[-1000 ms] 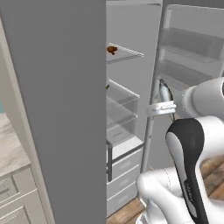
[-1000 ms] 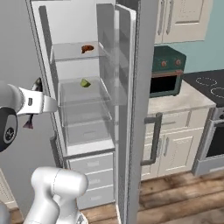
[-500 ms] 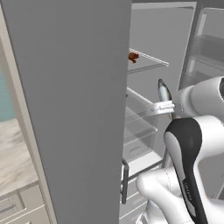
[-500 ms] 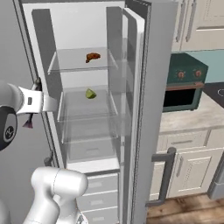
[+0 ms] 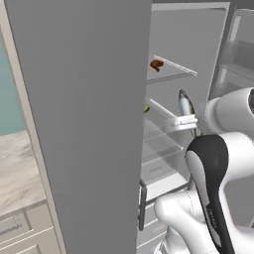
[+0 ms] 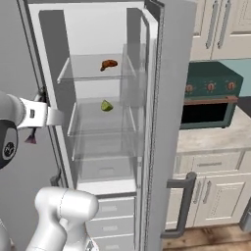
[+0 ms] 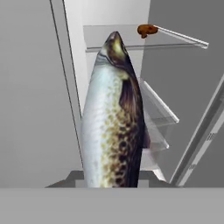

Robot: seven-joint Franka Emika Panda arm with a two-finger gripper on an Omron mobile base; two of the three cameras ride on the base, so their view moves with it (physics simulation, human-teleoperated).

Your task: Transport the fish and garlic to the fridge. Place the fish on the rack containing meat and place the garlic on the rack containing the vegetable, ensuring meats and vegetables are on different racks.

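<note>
Open tall grey fridge [image 6: 162, 122]: pincer [image 5: 184, 119] clamps slim silver-grey fish [image 7: 114, 118], below higher glass shelf [image 6: 93, 73] holding reddish-brown meat lump [image 6: 108, 64]. Risk: upright fish strikes shelf edge.

teal oven [image 6: 208, 95], marbled counter [image 5: 17, 171], white cabinets [image 6: 208, 198]

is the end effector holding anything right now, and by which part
Yes, the end effector is shut on the fish, gripping it around the middle, with the head pointing up.
</note>
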